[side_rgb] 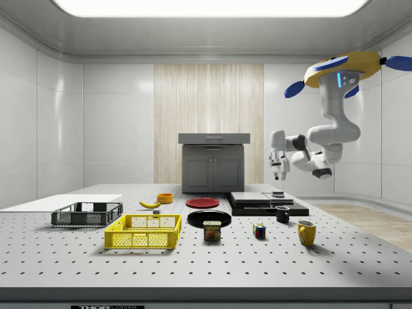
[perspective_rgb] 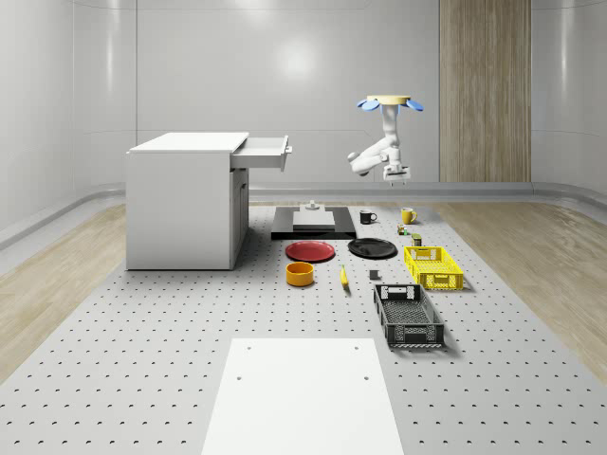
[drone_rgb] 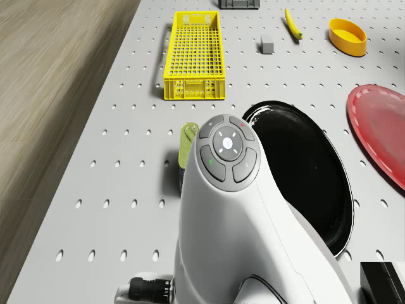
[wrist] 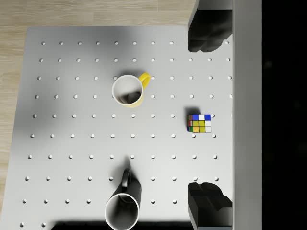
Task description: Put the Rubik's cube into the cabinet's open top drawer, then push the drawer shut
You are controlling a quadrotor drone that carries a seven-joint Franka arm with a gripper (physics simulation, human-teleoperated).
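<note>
The Rubik's cube [wrist: 199,123] lies on the perforated table between a yellow mug [wrist: 128,90] and a black mug [wrist: 123,206]; it is also seen as a small cube [side_rgb: 259,231] in the side view. My gripper [wrist: 206,120] hangs high above it, open and empty, pointing down, with the cube between its fingers [wrist: 206,31] in the wrist view. The drone [perspective_rgb: 389,102] hovers over the table's far right part, the gripper [perspective_rgb: 395,175] well above the tabletop. The white cabinet [perspective_rgb: 180,204] stands at the whole-scene view's left, its top drawer [perspective_rgb: 264,152] pulled open.
Near the cube stand a tin can [side_rgb: 212,230], a black plate [drone_rgb: 304,171], a red plate [drone_rgb: 380,133] and a yellow basket [drone_rgb: 193,54]. A black basket [perspective_rgb: 408,316], orange bowl [perspective_rgb: 300,274], banana [perspective_rgb: 343,277] and a dark platform [perspective_rgb: 313,223] also sit on the table.
</note>
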